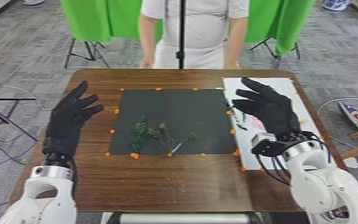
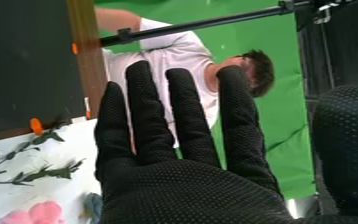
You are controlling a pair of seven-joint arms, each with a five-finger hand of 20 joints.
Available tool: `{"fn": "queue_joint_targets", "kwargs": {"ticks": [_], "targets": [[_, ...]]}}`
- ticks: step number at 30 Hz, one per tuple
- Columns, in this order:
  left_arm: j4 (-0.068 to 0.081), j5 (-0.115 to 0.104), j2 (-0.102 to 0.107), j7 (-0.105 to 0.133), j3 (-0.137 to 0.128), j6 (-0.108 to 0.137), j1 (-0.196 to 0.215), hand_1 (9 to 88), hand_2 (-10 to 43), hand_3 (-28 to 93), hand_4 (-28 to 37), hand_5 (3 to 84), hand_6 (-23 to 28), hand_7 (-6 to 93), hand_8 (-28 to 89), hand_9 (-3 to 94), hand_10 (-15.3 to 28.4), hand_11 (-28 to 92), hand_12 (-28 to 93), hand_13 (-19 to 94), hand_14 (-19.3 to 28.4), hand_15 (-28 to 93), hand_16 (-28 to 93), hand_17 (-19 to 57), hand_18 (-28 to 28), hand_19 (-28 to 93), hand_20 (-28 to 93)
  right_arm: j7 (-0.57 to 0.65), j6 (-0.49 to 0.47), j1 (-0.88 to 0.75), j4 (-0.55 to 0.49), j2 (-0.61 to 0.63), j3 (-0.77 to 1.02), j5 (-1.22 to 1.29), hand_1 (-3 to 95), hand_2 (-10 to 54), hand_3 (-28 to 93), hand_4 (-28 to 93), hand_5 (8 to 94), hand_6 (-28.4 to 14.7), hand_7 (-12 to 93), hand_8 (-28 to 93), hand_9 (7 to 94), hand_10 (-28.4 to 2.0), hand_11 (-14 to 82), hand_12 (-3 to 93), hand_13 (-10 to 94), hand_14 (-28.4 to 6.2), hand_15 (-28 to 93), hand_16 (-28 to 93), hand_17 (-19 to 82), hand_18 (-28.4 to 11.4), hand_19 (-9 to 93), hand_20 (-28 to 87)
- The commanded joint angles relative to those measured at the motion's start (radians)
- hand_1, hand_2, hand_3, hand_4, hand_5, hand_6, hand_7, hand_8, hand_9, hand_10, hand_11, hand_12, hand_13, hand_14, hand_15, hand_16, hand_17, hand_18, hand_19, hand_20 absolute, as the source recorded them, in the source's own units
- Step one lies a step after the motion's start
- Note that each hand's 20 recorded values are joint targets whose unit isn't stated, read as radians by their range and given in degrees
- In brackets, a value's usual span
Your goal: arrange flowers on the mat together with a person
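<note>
Left robot hand (image 1: 67, 117): hovering over the left part of the bench (image 1: 171, 187), beside the mat. Fingers spreading loosely, thumb apart, gripping nothing.
Right robot hand (image 1: 271, 110): hovering over the white sheet, near the right edge of the mat. Fingers reading nearly straight in the wrist view, thumb standing well apart, gripping nothing.
Mat (image 1: 180, 110): dark, lying flat mid-bench, orange tabs (image 2: 36, 126) dotting its edges.
Left sprig (image 1: 140, 134): dark green, lying on the near left part of the mat, stem pointing at the near edge.
Middle sprig (image 1: 164, 136): thinner, branching, lying just right of the left one, also on the near part.
Small sprig (image 1: 192, 137): lying right of the middle one. Too faint to tell more.
Pale piece (image 1: 176, 148): lying by the middle sprig's lower stem; can't tell what it is.
White sheet (image 1: 254, 160): lying on the bench along the right side of the mat, carrying more flowers.
Pink flower (image 2: 42, 212): lying on the sheet, near a blue-grey bloom (image 2: 93, 205).
Leafy sprigs (image 2: 35, 175): lying on the sheet too, one reaching close to the mat's corner tab.
</note>
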Motion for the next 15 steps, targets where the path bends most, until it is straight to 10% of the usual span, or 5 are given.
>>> {"fn": "queue_joint_targets", "kwargs": {"ticks": [1, 15], "targets": [[0.006, -0.004, -0.003, 0.001, 0.014, -0.004, 0.002, 20.2, 6.3, 78, -28.3, 34.6, 3.0, 7.9, -8, 37.1, 16.3, 20, 10, 28, 24.9, 45, -6, -9.1, 23.9, 43, 13, -0.009, -0.019, 0.000, 0.001, -0.013, -0.024, -0.009, 13.1, 7.7, 80, -28, 41.7, 3.4, 16, -13, 42.8, -14.2, 9.0, 14.6, 34, -17.7, 26, 17, 5, -19.9, 43, 19], [0.011, -0.015, 0.001, 0.010, 0.020, -0.001, 0.001, 20.3, 6.5, 78, -28.3, 34.3, 3.4, 7.9, -8, 37.1, 16.6, 20, 10, 28, 25.1, 46, -7, -9.1, 23.8, 43, 14, -0.007, -0.022, 0.001, 0.004, -0.024, -0.024, -0.033, 13.0, 7.9, 80, -28, 41.4, 3.5, 16, -13, 43.3, -14.1, 9.5, 14.5, 35, -17.7, 27, 17, 5, -20.1, 44, 19]]}}
